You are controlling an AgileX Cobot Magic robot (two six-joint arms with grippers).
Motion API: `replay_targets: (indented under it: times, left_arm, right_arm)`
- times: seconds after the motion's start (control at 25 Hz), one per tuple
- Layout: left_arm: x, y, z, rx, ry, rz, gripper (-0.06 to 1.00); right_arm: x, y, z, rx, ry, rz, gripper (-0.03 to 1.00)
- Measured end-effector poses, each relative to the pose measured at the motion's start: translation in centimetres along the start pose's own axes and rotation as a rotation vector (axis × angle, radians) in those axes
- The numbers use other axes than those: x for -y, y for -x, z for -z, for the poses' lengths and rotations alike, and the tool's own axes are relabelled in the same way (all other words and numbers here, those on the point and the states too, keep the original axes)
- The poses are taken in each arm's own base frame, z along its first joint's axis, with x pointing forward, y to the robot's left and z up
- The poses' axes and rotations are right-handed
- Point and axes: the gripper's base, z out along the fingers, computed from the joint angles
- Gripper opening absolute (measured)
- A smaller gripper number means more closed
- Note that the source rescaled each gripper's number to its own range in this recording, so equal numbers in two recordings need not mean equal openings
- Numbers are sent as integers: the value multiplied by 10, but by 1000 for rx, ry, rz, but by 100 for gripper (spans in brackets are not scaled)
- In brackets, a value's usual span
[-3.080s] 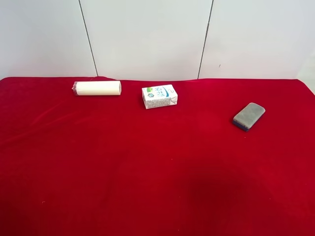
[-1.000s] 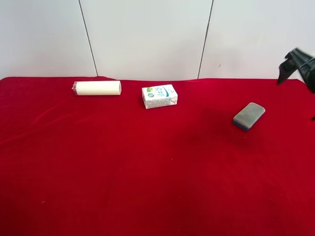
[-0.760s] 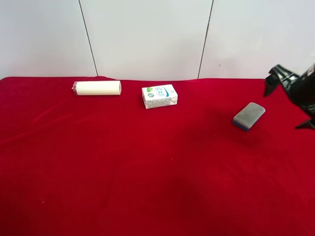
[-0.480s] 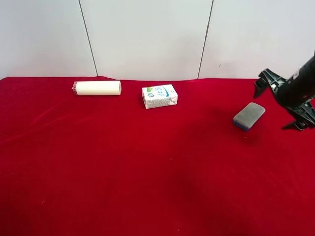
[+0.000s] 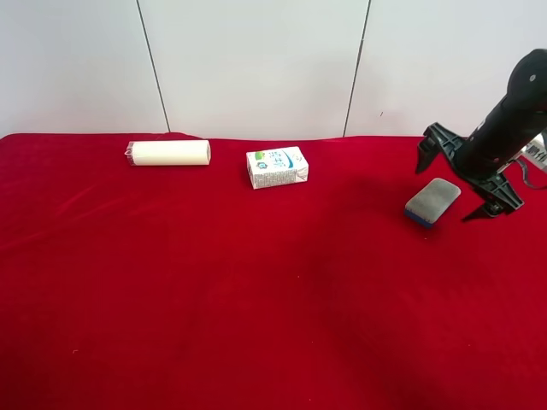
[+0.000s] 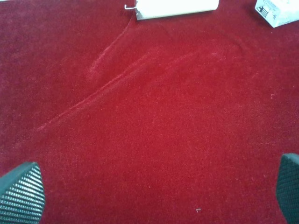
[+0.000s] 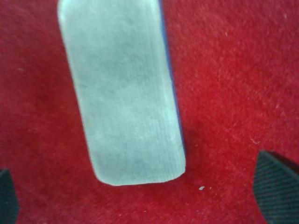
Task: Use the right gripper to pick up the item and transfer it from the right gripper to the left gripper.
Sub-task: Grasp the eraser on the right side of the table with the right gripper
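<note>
Grey felt pad [image 5: 432, 202], blue-based, lies flat at frame right; right gripper [image 5: 444, 192] hangs above, fingers [image 7: 275, 184] spread to straddle it. Left gripper [image 6: 154, 196], likewise spread, holds nothing.

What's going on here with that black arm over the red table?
A two-armed robot seems about to pick up the grey pad. Its right gripper hangs open over the pad, fingers clear of it, nothing gripped yet. The left gripper is open too, over bare red cloth. The white roll and small carton lie untouched.
</note>
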Motion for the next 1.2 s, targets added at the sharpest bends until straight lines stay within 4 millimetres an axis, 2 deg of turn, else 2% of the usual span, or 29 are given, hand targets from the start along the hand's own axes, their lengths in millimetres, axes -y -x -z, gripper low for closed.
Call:
replay_targets:
  times: [0.16,0.36,0.84,1.2]
  left_arm:
    - [0,0,0,0,0,0,100]
    - [0,0,0,0,0,0,100]
    - [0,0,0,0,0,0,100]
    - [0,0,0,0,0,0,100]
  right_arm:
    - [0,-2,-11,-27,-4,-6,100]
    - [-12,-5,-23,-48,-3,13,100]
    - [-8,-7,-53,-89,-64,10,100]
    - [-17,-1,-55,-82,-51,12,100]
